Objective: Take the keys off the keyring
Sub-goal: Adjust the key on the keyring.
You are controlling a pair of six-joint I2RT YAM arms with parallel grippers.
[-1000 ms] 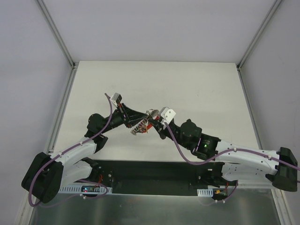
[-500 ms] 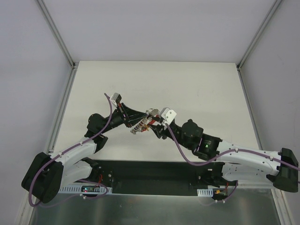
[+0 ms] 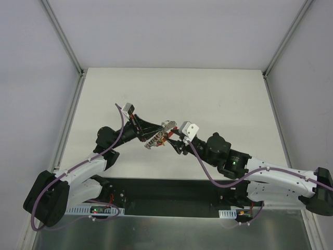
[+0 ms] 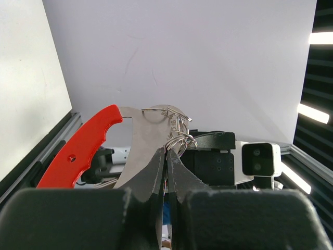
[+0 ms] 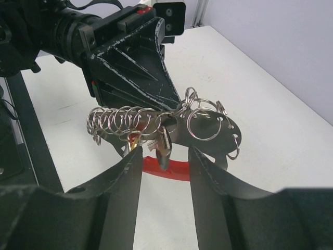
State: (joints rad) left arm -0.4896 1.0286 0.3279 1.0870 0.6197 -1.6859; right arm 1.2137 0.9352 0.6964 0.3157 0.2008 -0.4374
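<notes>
The keyring [image 5: 208, 122] is a bunch of thin wire rings on a pale grey metal tag [image 4: 143, 138] with a red plastic piece [image 4: 83, 151]. It is held above the table mid-scene [image 3: 166, 126]. My left gripper [image 4: 167, 151] is shut, pinching one of the rings [image 4: 179, 139] at its fingertips; in the right wrist view it comes in from the upper left [image 5: 174, 107]. The keys [image 5: 165, 147] hang in a small silvery-brass cluster below the row of rings. My right gripper [image 5: 165, 153] is open, with one finger [image 5: 127, 177] on either side of the hanging keys and not touching them.
The white table [image 3: 218, 94] lies beneath both arms, bounded by grey walls and metal frame posts [image 3: 70, 52]. The black base strip [image 3: 171, 190] runs along the near edge. The right arm [image 3: 260, 172] stretches in from the lower right.
My right gripper has gone from shut to open and drawn back a little to the right. The left gripper still holds the keyring in the same place.
</notes>
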